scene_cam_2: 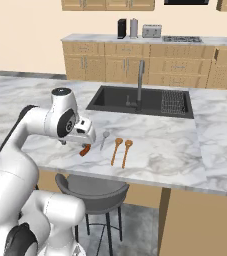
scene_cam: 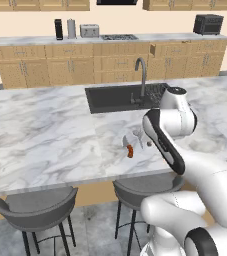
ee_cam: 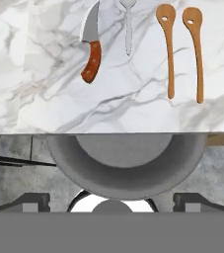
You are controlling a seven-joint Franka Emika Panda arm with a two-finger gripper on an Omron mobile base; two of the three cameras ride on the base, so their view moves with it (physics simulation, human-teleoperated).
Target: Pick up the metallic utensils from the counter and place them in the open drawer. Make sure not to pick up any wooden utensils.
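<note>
On the marble counter [ee_cam: 44, 59] lie the metallic utensils: a short knife [ee_cam: 91, 49] with a silver blade and reddish-brown handle, and a small grey spoon [ee_cam: 128, 29] just right of it. Two wooden spoons [ee_cam: 168, 49] [ee_cam: 197, 54] lie parallel further right. My gripper [ee_cam: 112, 203] is open and holds nothing. It hangs over the counter's front edge, short of the knife. From the right base camera the hand [scene_cam_2: 79, 131] is just left of the knife handle [scene_cam_2: 85, 150]. One drawer [scene_cam: 167, 50] in the far cabinet row seems pulled out.
A black sink [scene_cam_2: 140, 100] with a curved steel tap [scene_cam_2: 141, 80] sits behind the utensils. Grey stools [scene_cam: 37, 207] stand under the counter's front edge, one [ee_cam: 126, 163] directly below the hand. A stove, a toaster and a microwave [scene_cam: 208, 24] are on the far counter.
</note>
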